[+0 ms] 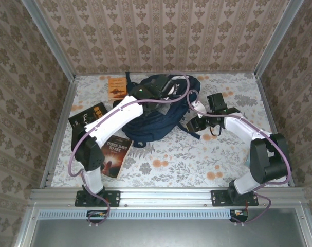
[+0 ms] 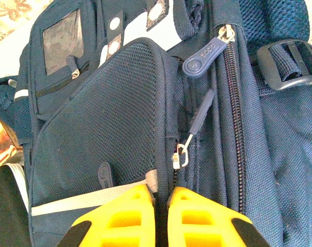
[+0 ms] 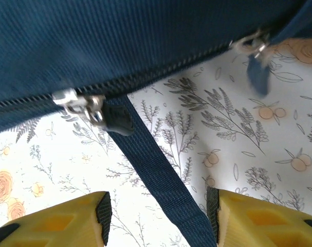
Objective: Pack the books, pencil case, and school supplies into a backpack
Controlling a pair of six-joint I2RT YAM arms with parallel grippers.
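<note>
Your left gripper [image 2: 161, 199] rests on the backpack [image 1: 157, 117] at mid-table, its yellow fingers nearly together. The pocket seam runs into the slit between them, and you cannot tell whether it pinches the fabric. Your right gripper [image 3: 158, 206] stands open at the bag's right side, with a strap [image 3: 145, 149] lying loose between its fingers. The orange book [image 1: 116, 87], black book [image 1: 88, 116] and brown book [image 1: 114, 153] lie to the left.
</note>
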